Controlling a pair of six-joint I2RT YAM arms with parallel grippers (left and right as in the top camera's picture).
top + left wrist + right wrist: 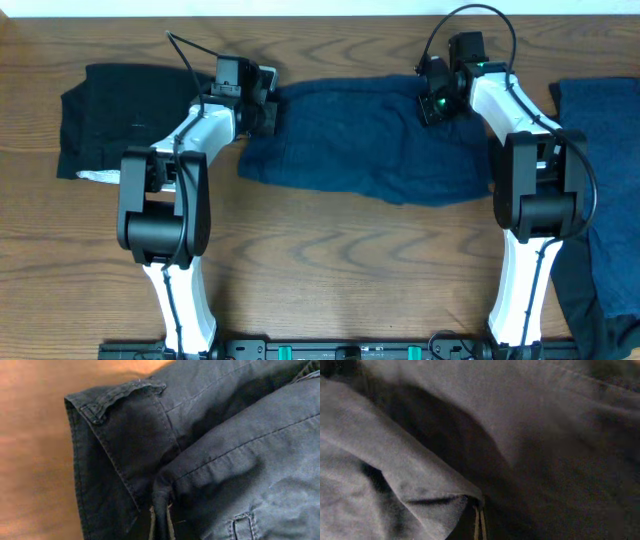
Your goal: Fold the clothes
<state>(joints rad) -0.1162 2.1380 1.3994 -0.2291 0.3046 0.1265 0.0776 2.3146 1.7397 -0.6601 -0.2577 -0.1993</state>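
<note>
Navy garment point(370, 140) lies mid-table, being folded in half — left gripper point(160, 522) clamped on its upper left corner, right gripper point(479, 521) pinched shut on cloth at its upper right. At far left the black garment point(120, 125) looks already squared off, and another navy piece point(610, 180) waits at the right edge — roughly a third done, I'd judge.

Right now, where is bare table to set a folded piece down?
Widest bare table lies in front of the navy shorts, between left arm and right arm. A thin strip runs behind the black garment. Crowded: left side under that garment, right side under another navy garment.
</note>
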